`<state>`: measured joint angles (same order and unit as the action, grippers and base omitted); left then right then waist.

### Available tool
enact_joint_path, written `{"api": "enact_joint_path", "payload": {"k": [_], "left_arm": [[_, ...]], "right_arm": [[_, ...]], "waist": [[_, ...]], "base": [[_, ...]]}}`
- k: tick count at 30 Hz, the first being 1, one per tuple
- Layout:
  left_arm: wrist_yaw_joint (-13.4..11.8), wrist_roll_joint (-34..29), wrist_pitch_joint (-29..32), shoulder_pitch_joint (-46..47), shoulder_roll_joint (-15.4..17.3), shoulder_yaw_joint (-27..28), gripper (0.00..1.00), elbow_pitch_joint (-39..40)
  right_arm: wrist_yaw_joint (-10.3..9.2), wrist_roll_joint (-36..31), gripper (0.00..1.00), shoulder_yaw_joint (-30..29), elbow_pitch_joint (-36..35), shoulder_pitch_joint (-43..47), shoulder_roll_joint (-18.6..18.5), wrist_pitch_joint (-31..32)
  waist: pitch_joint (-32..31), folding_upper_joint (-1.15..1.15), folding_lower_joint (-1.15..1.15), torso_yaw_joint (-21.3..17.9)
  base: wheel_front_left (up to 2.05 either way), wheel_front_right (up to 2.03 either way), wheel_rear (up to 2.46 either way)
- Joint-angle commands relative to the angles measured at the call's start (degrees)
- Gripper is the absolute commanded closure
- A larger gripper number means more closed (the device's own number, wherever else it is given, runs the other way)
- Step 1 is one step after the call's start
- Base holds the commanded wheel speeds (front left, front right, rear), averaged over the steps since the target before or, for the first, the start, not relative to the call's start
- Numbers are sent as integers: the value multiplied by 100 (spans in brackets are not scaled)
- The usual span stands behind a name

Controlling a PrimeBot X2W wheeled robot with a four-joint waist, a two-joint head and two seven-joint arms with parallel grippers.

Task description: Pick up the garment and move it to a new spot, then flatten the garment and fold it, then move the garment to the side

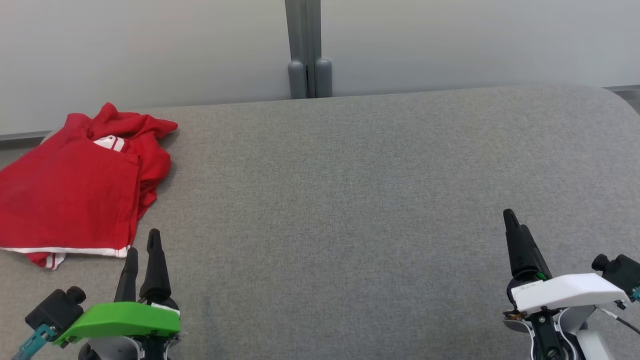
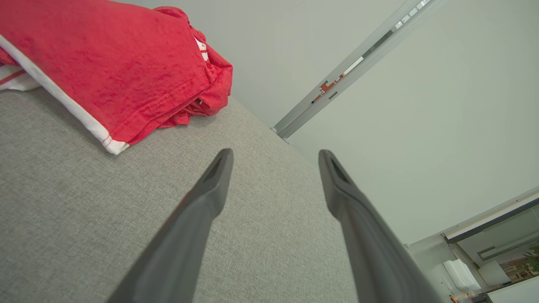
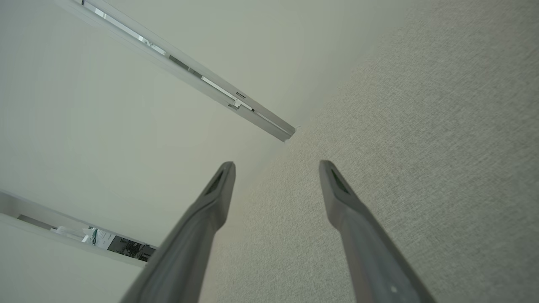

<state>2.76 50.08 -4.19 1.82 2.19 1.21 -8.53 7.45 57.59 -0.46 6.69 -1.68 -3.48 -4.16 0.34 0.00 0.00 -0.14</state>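
Grey fabric-covered table (image 1: 350, 175) before pale wall panels (image 1: 150, 50).
The table's far right corner is rounded. Behind the middle of its far edge a dark grey upright post (image 1: 303, 30) splits the panels, with two round-topped stubs (image 1: 323, 77) at its foot, one on each side. A thin dark strip (image 1: 625, 88) runs along the wall's base past that corner.
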Motion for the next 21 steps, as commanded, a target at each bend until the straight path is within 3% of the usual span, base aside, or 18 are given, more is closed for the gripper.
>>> {"api": "enact_joint_path", "payload": {"k": [1,21], "left_arm": [[-43,-253,-70,18,47,-36,0,109],[-330,-2204,-429,-89,164,-373,0,162]], "right_arm": [[2,-249,0,36,-121,-23,-55,-73],[3,-2104,0,254,-161,71,-104,-435]], "waist": [[1,0,0,1],[-40,0,0,8]], "base": [[0,0,0],[0,0,0]]}}
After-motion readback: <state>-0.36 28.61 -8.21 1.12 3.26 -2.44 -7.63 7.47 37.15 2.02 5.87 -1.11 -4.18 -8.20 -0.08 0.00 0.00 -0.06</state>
